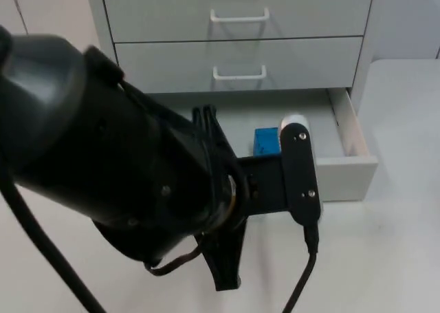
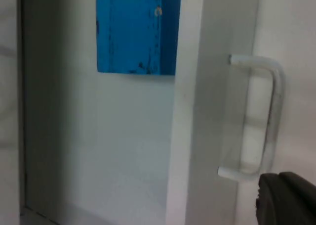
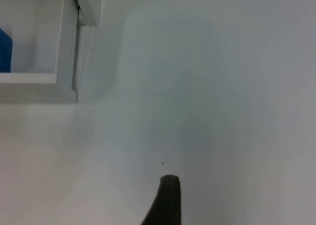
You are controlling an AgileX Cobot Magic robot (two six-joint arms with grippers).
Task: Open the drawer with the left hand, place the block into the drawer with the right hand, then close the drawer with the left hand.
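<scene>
Block [image 2: 136, 31] already lies inside the open drawer [image 1: 357, 163], so you're at the closing step: left gripper [image 2: 286, 200] sits just beside the handle [image 2: 256, 116], fingers' state I cannot tell, right gripper [image 3: 165, 202] waits over the tabletop [image 3: 222, 86]; next, push the front home.

The left arm [image 1: 103, 155] reaches in from the upper left of the top view, its thick black body lying across the middle and its wrist pointing toward the right. The left hand [image 1: 228, 201] sits at the arm's far end, largely hidden behind the wrist, so how its fingers stand cannot be made out. In the left wrist view 1 black fingertip [image 2: 286, 198] of that hand juts in. In the right wrist view 1 black fingertip [image 3: 168, 200] of the right hand rises, hanging above the table, and that arm waits
</scene>
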